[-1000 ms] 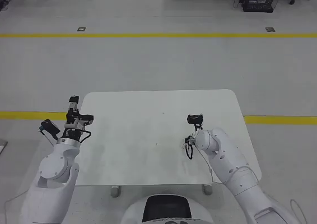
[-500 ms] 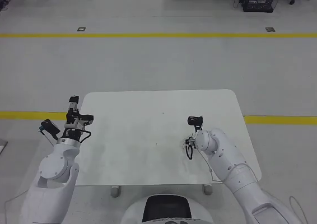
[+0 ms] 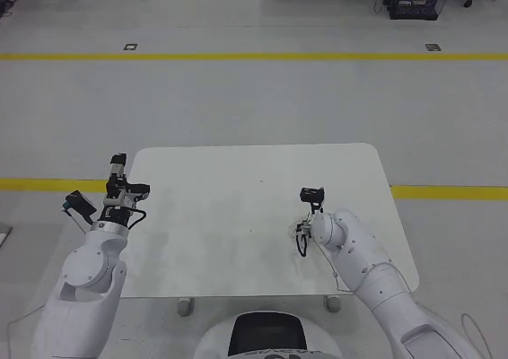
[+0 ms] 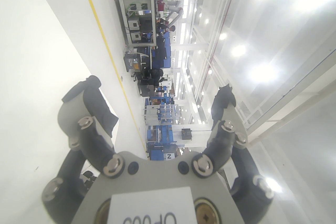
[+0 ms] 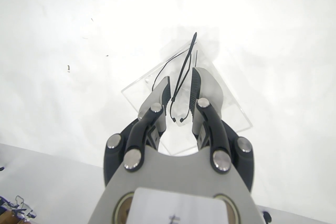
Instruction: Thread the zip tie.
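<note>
Okay, table (image 3: pixel 236 179): white, rounded corners; both arms sit over it, one at each side.
Left arm: parked at the table's left edge, well apart from the work.
Left gripper (image 4: pixel 158 86): points out at the room, jaws spread wide, nothing between them.
Right gripper (image 5: pixel 180 75): low over the right part of the table, aimed down at the clear plate; jaws partly open with a narrow gap, holding nothing. Can't tell if the fingertips (image 5: pixel 164 88) touch the plate.
Clear plate (image 5: pixel 225 109): flat, square, see-through sheet on the table, set cornerwise to the gripper.
Zip tie (image 5: pixel 183 70): black, lies flat on the plate, running lengthwise in the gap between the right jaws, head end nearer the wrist, tail pointing away.
Thin ties (image 5: pixel 160 72): a few finer black strands beside it on the plate, one curved; can't tell if any is looped.
Progress: early, by my read. No tie lifted, none seen threaded.
Left to do: close on the tie, lift it, bring in the left gripper, feed tail through head.
</note>
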Robot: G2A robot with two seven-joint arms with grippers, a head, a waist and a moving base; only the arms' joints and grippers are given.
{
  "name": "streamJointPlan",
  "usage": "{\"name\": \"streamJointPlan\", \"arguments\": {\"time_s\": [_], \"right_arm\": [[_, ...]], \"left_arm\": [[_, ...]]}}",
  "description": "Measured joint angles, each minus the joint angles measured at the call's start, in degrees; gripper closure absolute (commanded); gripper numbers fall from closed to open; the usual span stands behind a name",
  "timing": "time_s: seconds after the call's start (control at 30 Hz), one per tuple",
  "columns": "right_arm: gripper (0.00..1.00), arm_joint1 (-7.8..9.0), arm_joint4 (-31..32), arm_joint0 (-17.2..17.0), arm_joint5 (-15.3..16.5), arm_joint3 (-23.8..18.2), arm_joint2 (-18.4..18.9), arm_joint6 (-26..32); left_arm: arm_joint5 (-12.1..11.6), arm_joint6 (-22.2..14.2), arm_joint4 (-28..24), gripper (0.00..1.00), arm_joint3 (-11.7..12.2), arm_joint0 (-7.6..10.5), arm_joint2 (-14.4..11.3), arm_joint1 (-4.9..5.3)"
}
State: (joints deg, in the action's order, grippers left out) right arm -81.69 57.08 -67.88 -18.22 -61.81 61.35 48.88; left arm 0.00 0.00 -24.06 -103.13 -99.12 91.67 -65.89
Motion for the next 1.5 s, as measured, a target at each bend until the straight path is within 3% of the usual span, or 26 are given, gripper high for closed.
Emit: {"name": "streamJointPlan", "arguments": {"time_s": [0.23, 0.67, 0.83, 1.03, 1.17, 1.5], "right_arm": [[0.89, -0.12, -0.3, -0.1, 0.5, 0.9, -0.4, -1.9], [0.89, -0.82, -0.7, 1.4, -0.6, 4.2, -2.0, -3.2], [1.00, -1.02, -0.4, 1.9, -1.2, 4.8, -2.6, -2.6], [1.00, -1.15, -0.3, 2.3, -1.3, 5.3, -2.9, -2.4], [1.00, -1.02, 0.2, 1.8, -1.3, 3.8, -2.8, -2.0], [1.00, 0.31, 2.7, -2.5, -1.1, -5.4, -0.6, 1.2]], "left_arm": [[0.0, 0.0, 0.0, 0.00, 0.0, 0.00, 0.0, 0.00], [0.0, 0.0, 0.0, 0.00, 0.0, 0.00, 0.0, 0.00], [0.0, 0.0, 0.0, 0.00, 0.0, 0.00, 0.0, 0.00], [0.0, 0.0, 0.0, 0.00, 0.0, 0.00, 0.0, 0.00], [0.0, 0.0, 0.0, 0.00, 0.0, 0.00, 0.0, 0.00], [0.0, 0.0, 0.0, 0.00, 0.0, 0.00, 0.0, 0.00]]}}
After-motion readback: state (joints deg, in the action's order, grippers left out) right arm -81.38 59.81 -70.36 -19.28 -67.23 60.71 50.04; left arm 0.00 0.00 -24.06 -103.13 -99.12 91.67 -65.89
